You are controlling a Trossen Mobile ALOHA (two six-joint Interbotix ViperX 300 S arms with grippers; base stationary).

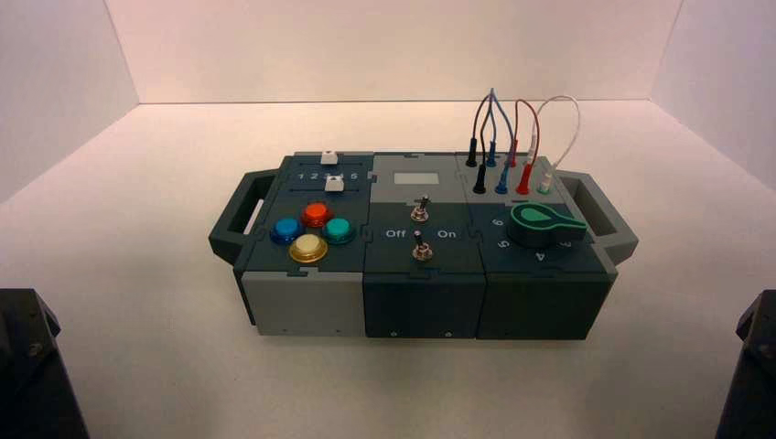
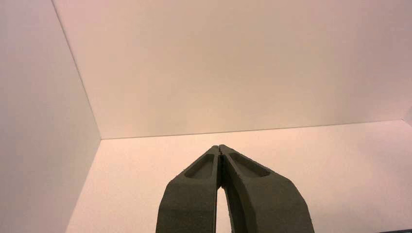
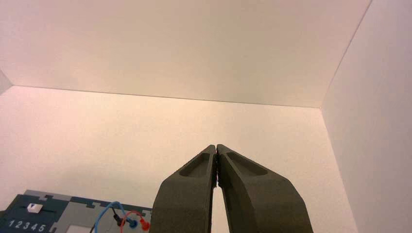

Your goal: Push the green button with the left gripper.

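The green button [image 1: 339, 229] is sitting untouched in the left-centre of the high view, at the right of the cluster with the red button [image 1: 316, 214], blue button [image 1: 286, 229] and yellow button [image 1: 308, 247] on the box [image 1: 302, 306]. The left gripper [image 2: 220, 148] is waiting away from the box, fingers clenched tip to tip. The right gripper [image 3: 215, 147] is parked likewise, fingers closed, over the white counter [image 1: 137, 302]
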